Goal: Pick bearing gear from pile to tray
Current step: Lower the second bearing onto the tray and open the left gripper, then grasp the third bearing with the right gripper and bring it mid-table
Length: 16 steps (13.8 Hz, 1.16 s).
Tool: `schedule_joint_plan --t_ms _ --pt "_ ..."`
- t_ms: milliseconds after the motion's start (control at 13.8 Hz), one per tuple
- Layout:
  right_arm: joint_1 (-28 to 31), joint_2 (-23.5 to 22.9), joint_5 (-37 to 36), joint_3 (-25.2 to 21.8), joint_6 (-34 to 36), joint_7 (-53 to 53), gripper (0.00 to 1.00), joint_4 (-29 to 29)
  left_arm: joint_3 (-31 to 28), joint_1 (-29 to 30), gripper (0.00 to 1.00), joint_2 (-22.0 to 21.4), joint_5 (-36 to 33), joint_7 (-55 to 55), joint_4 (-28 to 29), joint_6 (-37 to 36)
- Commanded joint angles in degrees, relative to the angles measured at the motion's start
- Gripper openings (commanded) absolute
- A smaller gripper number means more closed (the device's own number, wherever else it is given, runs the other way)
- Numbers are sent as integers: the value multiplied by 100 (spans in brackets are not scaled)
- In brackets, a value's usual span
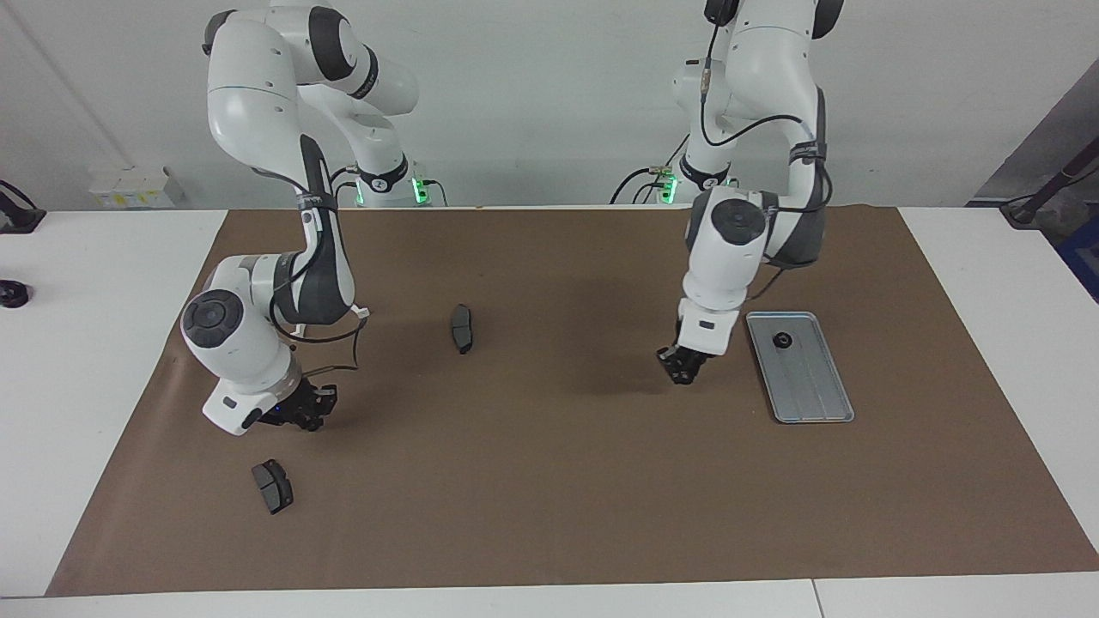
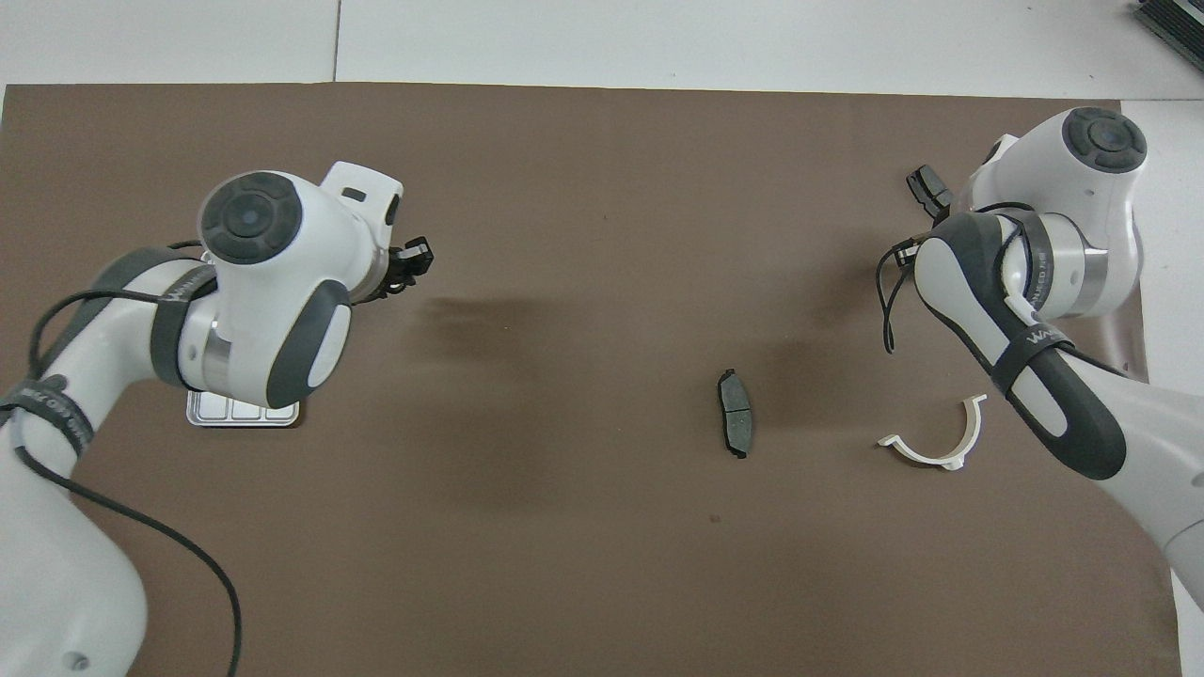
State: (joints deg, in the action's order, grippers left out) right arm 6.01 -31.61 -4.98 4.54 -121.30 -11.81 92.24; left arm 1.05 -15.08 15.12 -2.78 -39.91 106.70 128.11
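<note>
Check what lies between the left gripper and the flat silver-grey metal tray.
Only bare brown mat, seen in the facing view: the left gripper hangs beside the flat silver-grey metal tray, which already holds one small black gear.

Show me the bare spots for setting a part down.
Bare: the mat between the central brake pad and the left end effector; the tray apart from its gear. Crowded: the right arm's end, with right end effector, second brake pad and bracket.
</note>
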Motion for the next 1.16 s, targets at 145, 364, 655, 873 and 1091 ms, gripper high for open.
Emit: schedule_joint_plan --t_ms 145,364,655,873,1091 --pt "-64 269 -56 134 80 -14 0 -47 53 1215 0 -246 15 1727 254 -199" --pt "-608 278 -65 126 238 703 0 -337 44 1674 0 -421 24 2600 737 2" --pt "-1688 269 -74 126 195 2276 0 -592 35 1885 0 -501 24 2822 1423 696" --pt "-2471 260 5 143 20 3156 0 -593 35 1938 0 -448 24 3042 1520 794" --pt "-3235 129 14 152 -752 3869 0 -593 35 1930 91 -457 24 3086 1705 829"
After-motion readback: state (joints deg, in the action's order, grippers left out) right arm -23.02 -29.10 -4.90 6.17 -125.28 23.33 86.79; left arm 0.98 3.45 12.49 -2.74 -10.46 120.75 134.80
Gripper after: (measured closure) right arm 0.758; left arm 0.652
